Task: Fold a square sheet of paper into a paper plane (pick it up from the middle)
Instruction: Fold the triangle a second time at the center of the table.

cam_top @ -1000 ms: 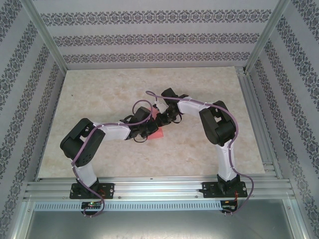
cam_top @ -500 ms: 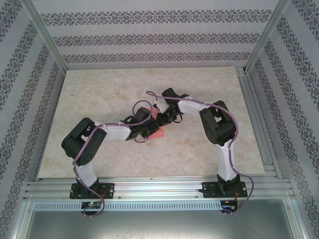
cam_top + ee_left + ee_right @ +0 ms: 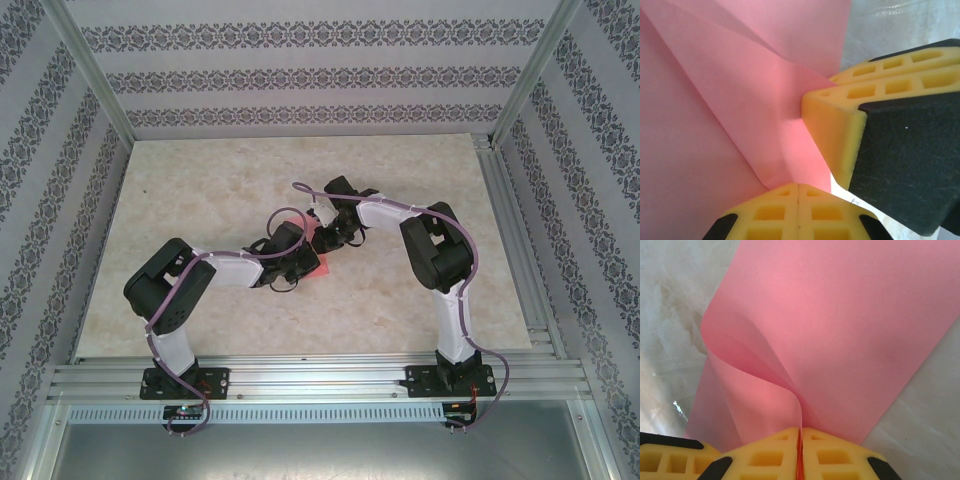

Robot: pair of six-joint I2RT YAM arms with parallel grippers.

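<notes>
Crease step — left gripper (image 3: pixel 798 197) and right gripper (image 3: pixel 800 437) are both pinching the square sheet of paper (image 3: pixel 850 325); flattening its curl slowly seems wisest.

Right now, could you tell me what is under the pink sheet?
Marbled tabletop shows around the pink sheet, pinched in the right claw. Under its curled flap, more pink paper; the rest is covered.

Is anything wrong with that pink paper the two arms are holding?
Nothing torn or dropped. The thin pink paper sheet bulges in a loose curl where the right gripper pinches it, with slanted creases near the left gripper: likely mid-fold.
</notes>
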